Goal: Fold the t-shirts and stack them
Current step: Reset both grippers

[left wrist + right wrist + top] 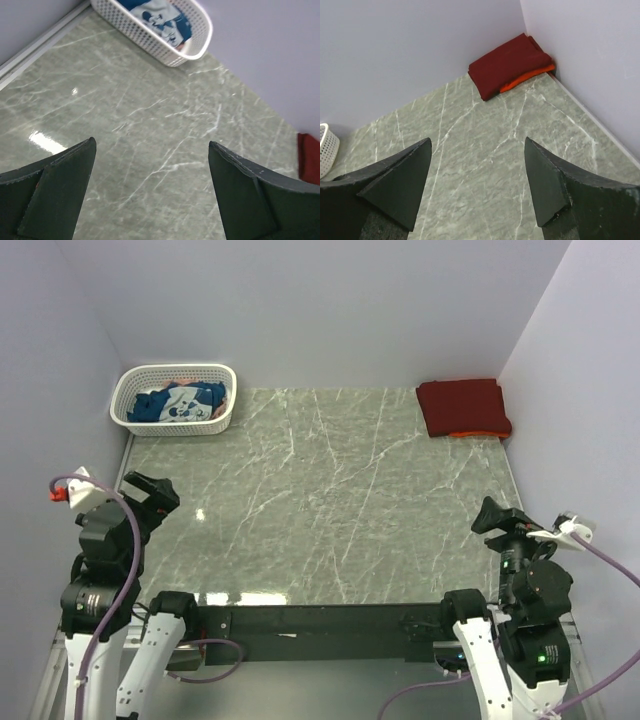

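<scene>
A folded dark maroon t-shirt (461, 406) lies on a folded orange t-shirt (470, 434) at the table's far right corner; both also show in the right wrist view, maroon (507, 64) over orange (526, 78). The blue t-shirt with a white print (178, 402) lies crumpled in the white lattice basket (222, 422) at the far left; it also shows in the left wrist view (161, 15). My left gripper (150, 490) is open and empty at the near left, jaws wide over bare table (152, 145). My right gripper (497, 517) is open and empty at the near right (477, 142).
Lilac walls close in the table on the left, back and right. The basket (197, 47) stands against the back wall. The green marble tabletop (320, 500) spans the space between both arms and the far objects.
</scene>
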